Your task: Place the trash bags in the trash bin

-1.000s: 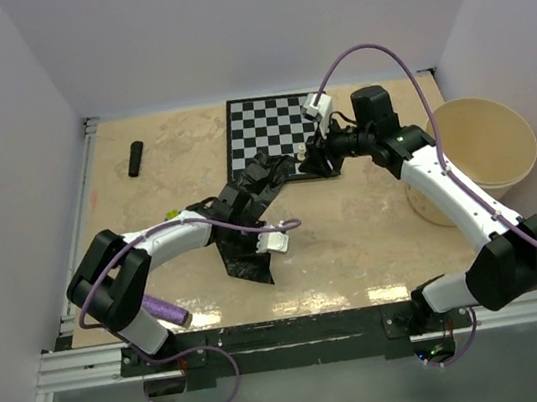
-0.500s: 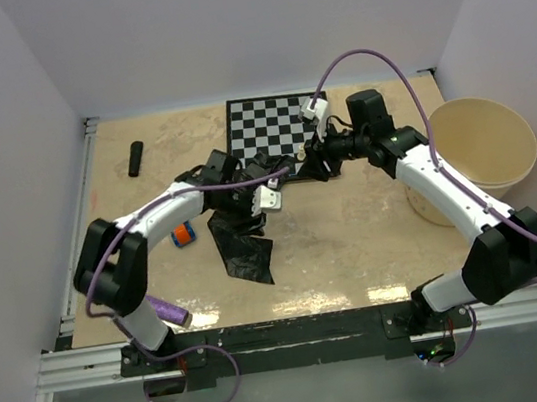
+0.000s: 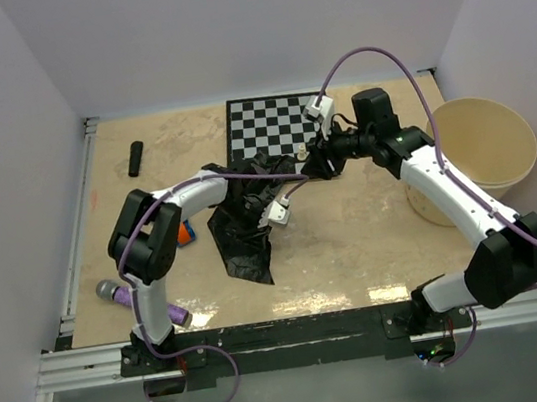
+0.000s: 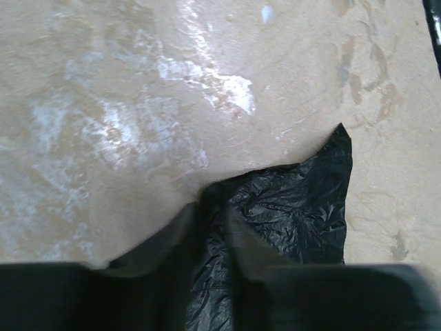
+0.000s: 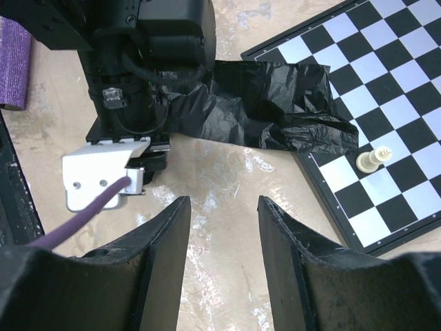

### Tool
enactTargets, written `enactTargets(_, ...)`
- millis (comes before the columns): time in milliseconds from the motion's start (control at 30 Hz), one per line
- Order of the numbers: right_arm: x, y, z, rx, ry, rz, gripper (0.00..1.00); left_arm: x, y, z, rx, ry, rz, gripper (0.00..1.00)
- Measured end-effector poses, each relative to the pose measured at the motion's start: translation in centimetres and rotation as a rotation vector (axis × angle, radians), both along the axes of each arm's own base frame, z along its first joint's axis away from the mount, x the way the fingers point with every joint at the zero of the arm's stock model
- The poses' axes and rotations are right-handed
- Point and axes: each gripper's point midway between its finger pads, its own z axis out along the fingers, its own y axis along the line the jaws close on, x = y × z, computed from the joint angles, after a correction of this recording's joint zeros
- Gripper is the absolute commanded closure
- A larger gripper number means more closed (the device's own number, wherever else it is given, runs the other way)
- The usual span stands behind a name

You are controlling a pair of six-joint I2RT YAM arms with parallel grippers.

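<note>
Left gripper [image 4: 212, 207] is still on the trash bag [image 3: 243, 245] at the chessboard's near-left corner; pinching or not, cannot tell. Right gripper [image 5: 222, 203] gapes empty nearby.

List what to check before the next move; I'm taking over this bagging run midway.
1. Left claw grips wrinkled black plastic trash bag: cannot tell; film lies between its fingers.
2. Right claw open, empty: ok.
3. Mouth of round cream plastic trash bin unblocked: ok.
4. Bag clear of black-and-white chessboard: not ok, overlaps it.
5. Short black roll binned: not ok, on table far-left.
</note>
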Motion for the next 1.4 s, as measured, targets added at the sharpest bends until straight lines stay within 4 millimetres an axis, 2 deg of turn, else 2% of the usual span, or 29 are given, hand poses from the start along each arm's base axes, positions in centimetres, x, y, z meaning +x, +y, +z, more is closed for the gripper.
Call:
enactTargets(67,0.1,-0.1,0.0,-0.001,0.0,-0.003,0.52,-0.5,0.0,-0.3,0.009,0.028,-0.006,1.0)
enactTargets(200,0.3,-0.5,-0.2,-0.013,-0.007,-0.008,0.53,-0.7,-0.1,-0.2,0.006,0.059,0.001,1.0)
enactTargets(267,0.4,-0.6,-0.3,-0.022,-0.016,-0.004,0.52,-0.4,-0.2,0.6,-0.013,0.066,0.025,1.0)
enactTargets(333,0.6,-0.7,-0.6,-0.03,-0.022,0.005,0.51,0.3,-0.2,2.2,-0.046,0.065,0.068,1.0)
enactTargets(433,0.5,-0.6,-1.2,-0.035,-0.014,0.035,0.5,2.3,-0.6,6.6,-0.13,0.014,0.142,1.0)
enactTargets(467,0.4,-0.5,-1.4,-0.036,-0.009,0.05,0.49,3.4,-0.9,9.2,-0.18,-0.032,0.169,1.0)
enactTargets(567,0.0,0.2,-1.5,-0.029,-0.007,0.131,0.45,4.8,-1.7,16.4,-0.319,-0.169,0.207,1.0)
enactTargets(633,0.1,0.7,-1.1,-0.016,-0.018,0.181,0.44,4.9,-2.1,21.3,-0.416,-0.26,0.22,1.0)
enactTargets(700,0.2,1.4,-0.1,0.009,-0.041,0.235,0.44,4.6,-2.3,25.3,-0.499,-0.333,0.231,1.0)
enactTargets(800,0.5,2.5,2.2,0.062,-0.077,0.297,0.44,4.3,-2.4,29.4,-0.58,-0.408,0.249,1.0)
enactTargets(900,0.8,3.7,4.8,0.122,-0.123,0.351,0.43,4.6,-2.3,31.3,-0.618,-0.455,0.279,1.0)
enactTargets(967,0.3,4.5,6.3,0.165,-0.133,0.388,0.43,5.1,-2.3,32.1,-0.632,-0.489,0.3,1.0)
enactTargets(1100,-1.6,6.5,8.8,0.242,-0.14,0.476,0.44,6.1,-1.9,32.3,-0.636,-0.53,0.365,1.0)
enactTargets(1233,-3.8,8.5,9.7,0.286,-0.119,0.554,0.45,7.0,-1.7,32.0,-0.628,-0.539,0.43,1.0)
enactTargets(1400,-4.1,8.9,10.1,0.307,-0.098,0.56,0.44,7.8,-1.7,32.7,-0.646,-0.545,0.487,1.0)
